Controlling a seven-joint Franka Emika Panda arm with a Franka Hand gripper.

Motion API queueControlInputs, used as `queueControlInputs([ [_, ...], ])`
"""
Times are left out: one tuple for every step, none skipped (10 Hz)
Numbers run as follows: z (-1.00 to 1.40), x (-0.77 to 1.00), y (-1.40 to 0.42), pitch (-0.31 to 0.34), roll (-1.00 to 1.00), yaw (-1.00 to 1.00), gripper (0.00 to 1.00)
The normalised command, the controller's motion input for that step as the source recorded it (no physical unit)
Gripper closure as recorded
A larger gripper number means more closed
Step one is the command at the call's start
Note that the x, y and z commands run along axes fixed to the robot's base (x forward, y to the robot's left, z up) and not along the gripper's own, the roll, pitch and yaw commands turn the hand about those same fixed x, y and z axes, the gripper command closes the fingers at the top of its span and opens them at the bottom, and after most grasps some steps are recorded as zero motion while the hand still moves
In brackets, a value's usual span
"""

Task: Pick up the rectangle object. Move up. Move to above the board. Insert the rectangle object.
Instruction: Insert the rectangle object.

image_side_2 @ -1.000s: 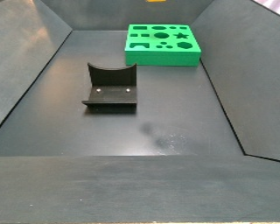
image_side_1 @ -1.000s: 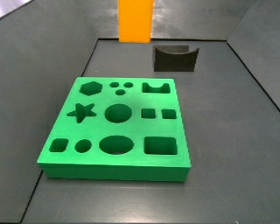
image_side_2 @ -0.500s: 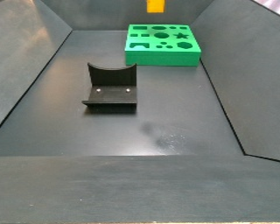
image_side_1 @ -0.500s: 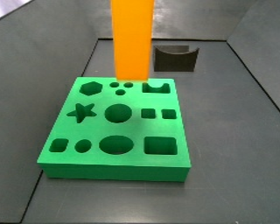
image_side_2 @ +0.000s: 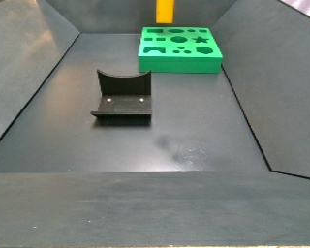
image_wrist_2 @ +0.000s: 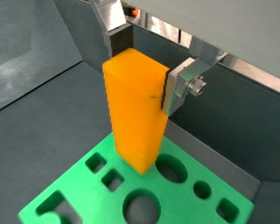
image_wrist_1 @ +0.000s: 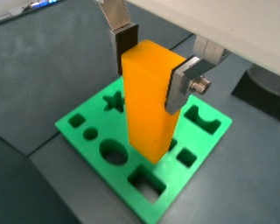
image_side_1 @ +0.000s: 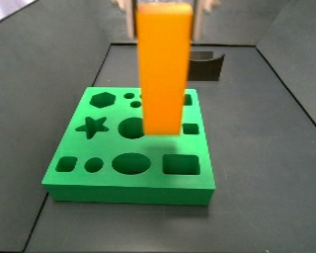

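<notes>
I hold the block (image_wrist_1: 150, 105) upright in the air, its lower end hanging over the board (image_wrist_1: 206, 142) and clear of it in both wrist views. In a side view the block (image_side_1: 162, 69) hangs in front of the board's (image_side_1: 82, 153) middle cutouts, its top near the upper edge of the picture; in a side view from farther off only its lower part (image_side_2: 163, 12) shows, above the far edge of the board (image_side_2: 178, 60).

My arm comes down from above, wrist pointing at the floor. My gripper (image_wrist_1: 154, 59) is clamped on the block's upper part: one finger (image_wrist_1: 127, 39) lies flat against one face and its mate (image_wrist_2: 180, 81) against the opposite face, the pads pressed to the orange.

The fixture (image_side_2: 121, 98) stands on the floor, well apart from the board. Behind the block, the fixture (image_side_1: 204, 64) shows at the back.
</notes>
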Motion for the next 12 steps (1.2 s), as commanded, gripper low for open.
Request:
queueControlInputs([
  [-0.15, 0.46, -0.45, 0.000, 0.15, 0.01, 1.00],
  [-0.13, 0.35, -0.34, 0.007, 0.11, 0.03, 1.00],
  [-0.19, 0.47, -0.13, 0.023, 0.12, 0.17, 1.00],
  [-0.23, 0.43, 0.00, 0.021, 0.11, 0.26, 1.00],
  [-0.12, 0.27, 0.00, 0.023, 0.03, 0.19, 1.00],
  [0.00, 0.08, 0.00, 0.023, 0.00, 0.00, 1.00],
  [-0.06, 0.10, -0.03, 0.021, 0.00, 0.00, 1.00],
  [-0.11, 0.11, -0.19, 0.009, 0.00, 0.00, 1.00],
  [-0.09, 0.10, -0.19, 0.004, 0.00, 0.00, 1.00],
  [-0.09, 0.07, -0.18, 0.000, 0.00, 0.00, 1.00],
  [-0.09, 0.07, -0.13, 0.003, 0.01, 0.00, 1.00],
  [-0.07, 0.01, -0.06, 0.009, 0.01, -0.01, 1.00],
])
